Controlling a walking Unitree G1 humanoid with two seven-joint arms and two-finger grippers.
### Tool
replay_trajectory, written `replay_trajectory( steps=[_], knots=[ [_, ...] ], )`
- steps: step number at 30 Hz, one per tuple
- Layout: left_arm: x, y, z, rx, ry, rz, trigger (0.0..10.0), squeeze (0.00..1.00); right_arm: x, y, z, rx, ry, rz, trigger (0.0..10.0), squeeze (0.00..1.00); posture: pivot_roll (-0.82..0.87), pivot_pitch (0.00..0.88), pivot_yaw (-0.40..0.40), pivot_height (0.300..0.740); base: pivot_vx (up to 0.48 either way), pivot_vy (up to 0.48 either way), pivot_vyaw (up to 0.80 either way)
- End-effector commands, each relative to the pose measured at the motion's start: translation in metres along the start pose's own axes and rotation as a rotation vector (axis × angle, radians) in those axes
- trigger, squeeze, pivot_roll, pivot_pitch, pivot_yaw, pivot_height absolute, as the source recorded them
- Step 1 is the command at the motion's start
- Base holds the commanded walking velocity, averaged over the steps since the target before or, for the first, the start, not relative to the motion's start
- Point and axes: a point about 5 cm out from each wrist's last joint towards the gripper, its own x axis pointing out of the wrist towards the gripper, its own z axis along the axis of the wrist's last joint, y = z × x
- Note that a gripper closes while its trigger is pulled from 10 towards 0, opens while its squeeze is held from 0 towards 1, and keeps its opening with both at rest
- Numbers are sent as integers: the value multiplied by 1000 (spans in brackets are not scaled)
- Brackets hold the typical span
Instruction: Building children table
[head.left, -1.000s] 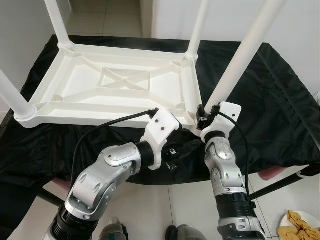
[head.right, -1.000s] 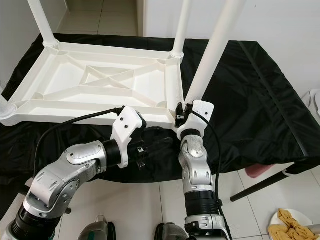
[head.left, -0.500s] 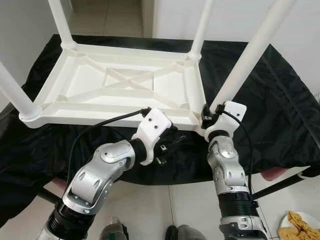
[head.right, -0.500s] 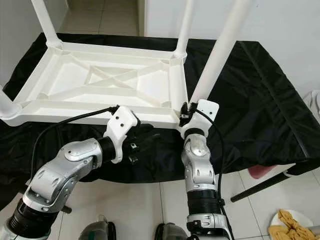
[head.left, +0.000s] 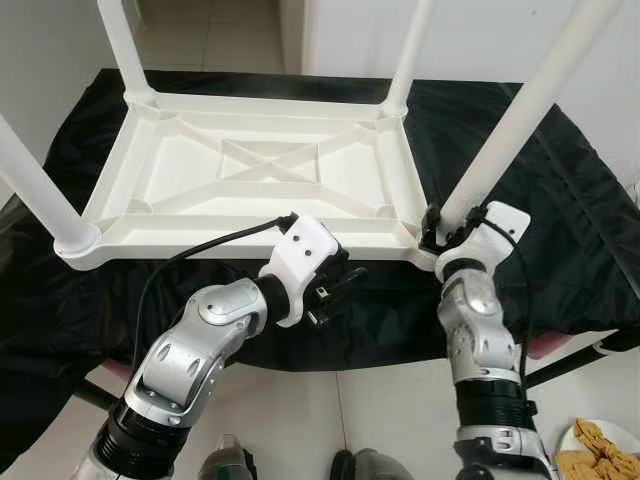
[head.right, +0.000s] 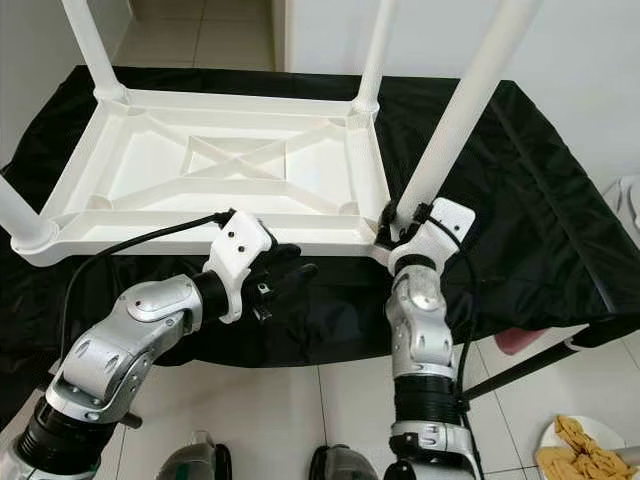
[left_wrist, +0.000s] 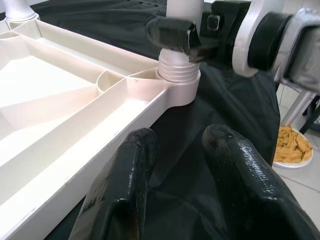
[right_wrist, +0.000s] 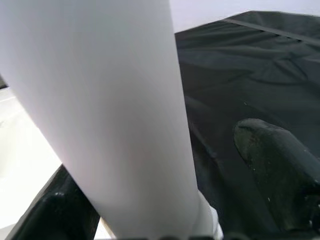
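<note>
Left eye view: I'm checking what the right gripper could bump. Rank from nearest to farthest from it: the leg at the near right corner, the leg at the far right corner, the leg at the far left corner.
From the right gripper:
1. Near right leg, between its fingers.
2. Far right leg, across the tabletop, same side.
3. Far left leg, diagonally opposite.

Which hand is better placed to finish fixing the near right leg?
Right. The right hand already has its open fingers around the leg near its socket, while the left hand hovers open beside the tabletop's front edge.
</note>
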Motion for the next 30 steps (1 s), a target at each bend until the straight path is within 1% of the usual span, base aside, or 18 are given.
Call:
replay_trajectory(
  steps=[1, 2, 4, 5, 6, 7, 9, 11, 13, 14, 15, 16, 18, 20, 21, 22, 25, 30],
  knots=[
    [1, 3, -5, 5, 19, 41, 10000, 0, 1, 5, -1, 5, 20, 115, 10000, 0, 28, 76, -45, 740, 0, 0, 0],
    [1, 3, -5, 5, 19, 41, 10000, 0, 1, 5, -1, 5, 20, 115, 10000, 0, 28, 76, -45, 740, 0, 0, 0],
    [1, 3, -4, 11, 18, 40, 10000, 0, 1, 6, 3, -30, 24, 334, 10000, 0, 25, 77, -45, 740, 0, 0, 0],
    [1, 3, -4, 11, 18, 40, 10000, 0, 1, 6, 3, -30, 24, 334, 10000, 0, 25, 77, -45, 740, 0, 0, 0],
    [1, 3, -4, 12, 18, 39, 10000, 0, 1, 5, 4, -53, 24, 392, 10000, 0, 25, 78, -44, 740, 0, 0, 0],
    [1, 3, -4, 12, 18, 39, 10000, 0, 1, 5, 4, -53, 24, 392, 10000, 0, 25, 78, -44, 740, 0, 0, 0],
    [2, 2, -4, 14, 18, 36, 10000, 0, 1, -4, 4, -100, 49, 525, 10000, 0, 24, 81, -43, 740, 0, 0, 0],
    [2, 2, -4, 14, 18, 36, 10000, 0, 1, -4, 4, -100, 49, 525, 10000, 0, 24, 81, -43, 740, 0, 0, 0],
    [2, 1, -4, 15, 17, 30, 10000, 0, 2, -16, 3, -145, 80, 609, 10000, 0, 25, 84, -42, 740, 0, 0, 0],
    [2, 1, -4, 15, 17, 30, 10000, 0, 2, -16, 3, -145, 80, 609, 10000, 0, 25, 84, -42, 740, 0, 0, 0],
    [1, 0, -4, 15, 16, 25, 10000, 0, 3, -24, 1, -178, 108, 657, 10000, 0, 25, 85, -42, 740, 0, 0, 0],
    [1, 0, -4, 15, 16, 25, 10000, 0, 3, -24, 1, -178, 108, 657, 10000, 0, 25, 85, -42, 740, 0, 0, 0],
    [1, -1, -3, 15, 16, 17, 10000, 0, 5, -37, -2, -228, 157, 743, 10000, 0, 29, 84, -42, 740, 0, 0, 0],
    [1, -1, -3, 15, 16, 17, 10000, 0, 5, -37, -2, -228, 157, 743, 10000, 0, 29, 84, -42, 740, 0, 0, 0],
    [2, -1, -3, 16, 15, 16, 10000, 0, 7, -42, -2, -249, 171, 767, 10000, 0, 29, 83, -42, 740, 0, 0, 0],
    [2, -1, -3, 16, 15, 16, 10000, 0, 7, -42, -2, -249, 171, 767, 10000, 0, 29, 83, -42, 740, 0, 0, 0],
    [2, -1, -2, 20, 12, 10, 10000, 0, 20, -50, 2, -262, 182, 787, 10000, 0, 33, 76, -38, 740, 0, 0, 0],
    [2, -2, -2, 26, 13, 2, 10000, 0, 27, -48, 7, -273, 172, 830, 10000, 0, 37, 71, -37, 740, 0, 0, 0]
  ],
)
